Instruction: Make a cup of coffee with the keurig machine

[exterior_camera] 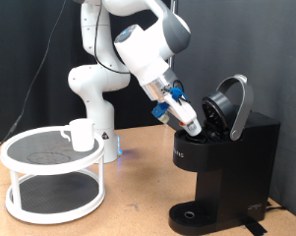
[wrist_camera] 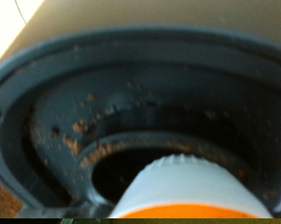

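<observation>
The black keurig machine [exterior_camera: 224, 167] stands at the exterior view's right with its domed lid [exterior_camera: 233, 101] hinged open. My gripper [exterior_camera: 193, 124] reaches down at a slant into the open top and is shut on a white coffee pod [exterior_camera: 195, 126]. In the wrist view the pod [wrist_camera: 185, 191], white with an orange edge, hangs just over the dark round pod chamber [wrist_camera: 131, 112], which is flecked with brown coffee grounds; my fingers do not show there. The white cup [exterior_camera: 81, 135] stands on the top tier of a white rack, far from the gripper.
The white two-tier round rack [exterior_camera: 51, 182] stands at the exterior view's left on the wooden table [exterior_camera: 138, 202]. The robot's base [exterior_camera: 93, 108] is behind it. The machine's round drip base [exterior_camera: 192, 214] has nothing on it.
</observation>
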`<state>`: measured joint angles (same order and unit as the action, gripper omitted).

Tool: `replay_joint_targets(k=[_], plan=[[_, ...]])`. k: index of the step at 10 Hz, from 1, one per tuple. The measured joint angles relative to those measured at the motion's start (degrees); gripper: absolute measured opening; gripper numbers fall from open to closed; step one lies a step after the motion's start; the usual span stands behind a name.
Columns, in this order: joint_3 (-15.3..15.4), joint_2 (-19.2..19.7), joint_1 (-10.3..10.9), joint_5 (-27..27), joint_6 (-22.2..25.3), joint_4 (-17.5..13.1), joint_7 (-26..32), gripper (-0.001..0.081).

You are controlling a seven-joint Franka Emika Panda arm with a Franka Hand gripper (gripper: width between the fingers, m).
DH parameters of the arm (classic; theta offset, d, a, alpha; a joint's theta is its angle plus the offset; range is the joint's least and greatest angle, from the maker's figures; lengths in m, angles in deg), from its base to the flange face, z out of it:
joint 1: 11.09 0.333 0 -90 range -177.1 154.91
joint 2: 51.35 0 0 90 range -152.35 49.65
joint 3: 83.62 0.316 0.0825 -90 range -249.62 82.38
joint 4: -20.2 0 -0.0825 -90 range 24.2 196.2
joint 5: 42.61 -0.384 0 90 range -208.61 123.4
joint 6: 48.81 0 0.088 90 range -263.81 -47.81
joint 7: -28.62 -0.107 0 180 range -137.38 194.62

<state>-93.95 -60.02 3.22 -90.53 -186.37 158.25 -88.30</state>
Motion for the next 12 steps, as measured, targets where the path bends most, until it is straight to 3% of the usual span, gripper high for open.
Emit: replay_joint_targets(k=[5, 6, 7, 8, 9, 10, 12], plan=[[0.79, 1.45, 0.0, -1.33, -1.92, -0.17, 0.73, 0.0313], [0.79, 1.58, 0.0, -1.33, -1.92, -0.08, 0.74, 0.037], [0.78, 1.84, -0.01, -1.35, -1.92, -0.05, 0.8, 0.037], [0.72, 2.05, -0.02, -1.74, -1.97, -0.33, 0.94, 0.0555], [0.6, 2.18, -0.04, -2.18, -1.97, -0.65, 1.29, 0.0555], [0.45, 2.18, -0.07, -2.88, -1.68, -0.81, 1.95, 0.0693], [-0.92, 1.21, -0.49, -4.78, 2.71, -1.08, 4.08, 0.0723]])
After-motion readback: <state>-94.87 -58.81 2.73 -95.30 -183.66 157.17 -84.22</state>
